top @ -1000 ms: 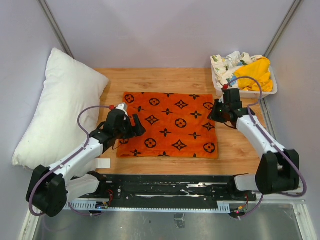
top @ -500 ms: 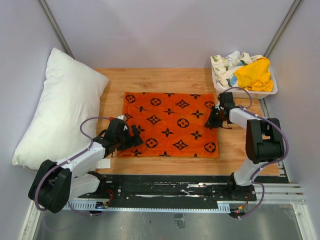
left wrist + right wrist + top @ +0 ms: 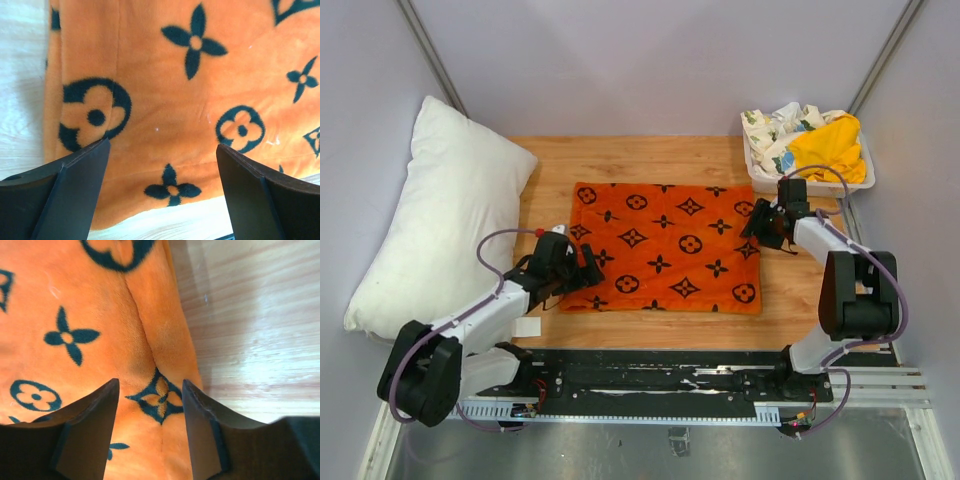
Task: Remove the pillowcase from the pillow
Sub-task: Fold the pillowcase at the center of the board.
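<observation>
One bin (image 3: 752, 160) holds a yellow cloth (image 3: 830, 148) and a floral cloth (image 3: 772, 128). One pillowcase (image 3: 665, 248), one pillow (image 3: 435, 215). Left tool (image 3: 160, 150) and right tool (image 3: 150, 390) both spread.

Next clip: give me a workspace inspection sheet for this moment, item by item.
Surface: wooden table, no spills seen.
Job's things: pillowcase empty, spread flat mid-table; pillow bare, at the left, apart from it.
Clutter: basket far right holding yellow cloth and floral cloth; small white tag at the near-left edge.
Grippers: left gripper jaws wide open over the pillowcase's near-left corner; right gripper jaws apart over its right edge; neither holds anything.
Cables: purple cable looped on each arm.
Surroundings: pale walls, metal corner posts.
</observation>
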`<control>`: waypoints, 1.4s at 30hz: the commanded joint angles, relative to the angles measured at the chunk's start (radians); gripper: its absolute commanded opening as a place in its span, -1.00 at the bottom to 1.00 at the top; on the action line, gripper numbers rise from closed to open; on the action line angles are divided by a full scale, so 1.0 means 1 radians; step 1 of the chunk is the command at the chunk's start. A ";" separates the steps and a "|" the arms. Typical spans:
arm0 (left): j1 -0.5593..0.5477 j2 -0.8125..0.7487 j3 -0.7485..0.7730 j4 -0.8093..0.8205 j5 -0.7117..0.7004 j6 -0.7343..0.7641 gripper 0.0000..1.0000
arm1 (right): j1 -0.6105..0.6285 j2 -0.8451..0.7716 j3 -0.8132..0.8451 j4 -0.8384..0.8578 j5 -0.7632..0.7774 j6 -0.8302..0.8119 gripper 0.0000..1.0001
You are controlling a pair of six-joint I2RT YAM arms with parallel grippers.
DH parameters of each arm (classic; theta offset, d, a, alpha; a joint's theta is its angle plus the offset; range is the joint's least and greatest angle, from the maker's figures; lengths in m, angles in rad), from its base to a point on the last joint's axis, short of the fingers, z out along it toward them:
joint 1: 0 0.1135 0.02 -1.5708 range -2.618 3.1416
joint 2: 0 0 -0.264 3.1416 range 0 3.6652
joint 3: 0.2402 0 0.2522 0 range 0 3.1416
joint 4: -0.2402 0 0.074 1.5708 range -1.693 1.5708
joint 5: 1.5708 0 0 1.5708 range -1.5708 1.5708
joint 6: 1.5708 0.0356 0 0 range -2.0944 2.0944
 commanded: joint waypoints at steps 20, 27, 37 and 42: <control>0.221 0.633 0.614 0.483 0.201 0.128 0.52 | 0.154 0.142 0.232 0.231 -0.140 0.045 0.11; 0.281 0.713 0.512 0.515 0.169 0.095 0.57 | 0.100 0.166 0.113 0.238 -0.130 0.039 0.18; 0.372 0.635 0.459 0.468 0.154 0.099 0.70 | 0.047 0.090 0.004 0.224 -0.158 0.049 0.27; 0.372 0.558 0.561 0.376 0.115 0.188 0.97 | 0.059 0.031 0.047 0.175 -0.172 0.025 0.30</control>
